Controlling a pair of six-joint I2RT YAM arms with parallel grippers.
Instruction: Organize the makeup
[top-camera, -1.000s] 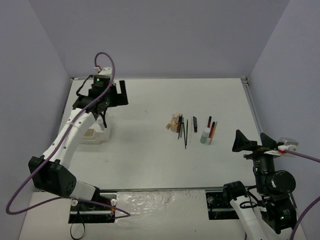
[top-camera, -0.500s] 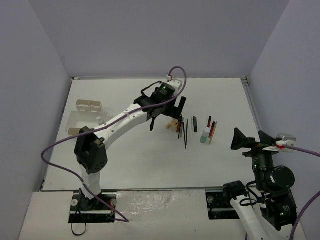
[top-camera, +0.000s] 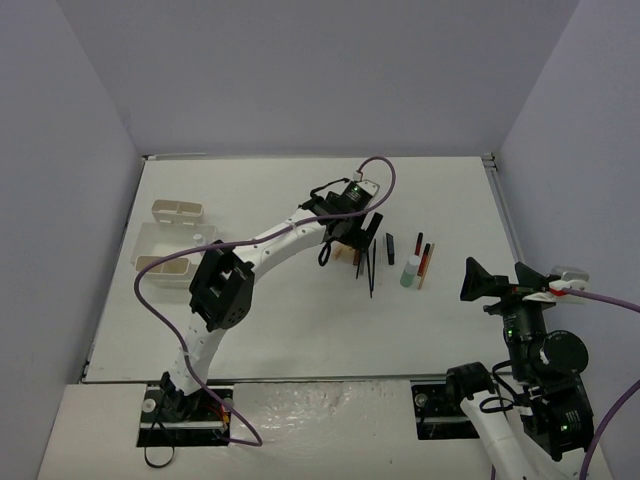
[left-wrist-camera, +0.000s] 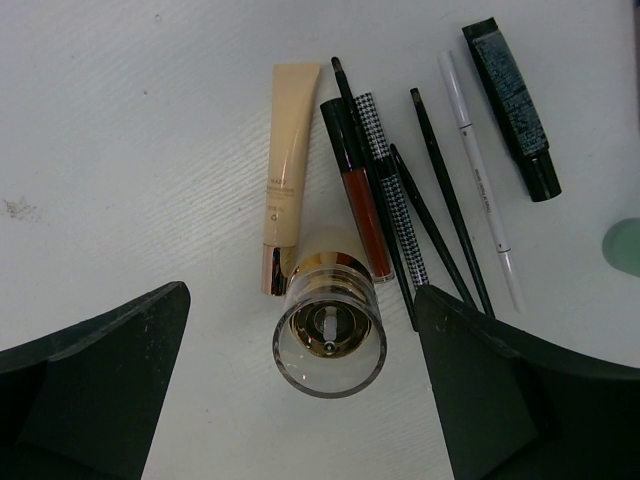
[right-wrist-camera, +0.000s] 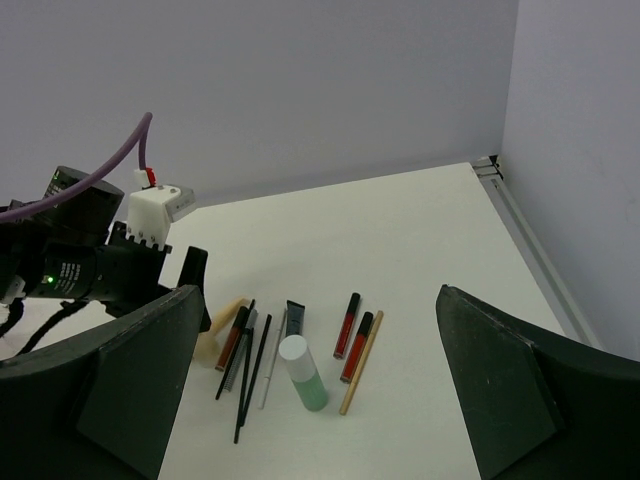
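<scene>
The left end effector (top-camera: 363, 232) has swung from the tray (top-camera: 140, 245) to the makeup (top-camera: 410, 270) row on the worktop (top-camera: 280, 320). Its jaws hang wide and empty over a glass jar (left-wrist-camera: 328, 325), probably the next pick. The right end effector (top-camera: 503, 284) waits open.

Red gloss tubes (right-wrist-camera: 347, 325): three (two side by side, one apart). Beige tube (left-wrist-camera: 287, 160): one. Green bottle (right-wrist-camera: 305, 380): one. Tan stick (right-wrist-camera: 361, 362): one.

Left arm (top-camera: 285, 235) and right arm (top-camera: 545, 358): white link shells, black joint housings, purple cable (right-wrist-camera: 143, 132) trailing each. Green status light (top-camera: 352, 186) near left wrist. Left claw (left-wrist-camera: 305, 395), right claw (right-wrist-camera: 310, 400): matte black wedge fingers.
</scene>
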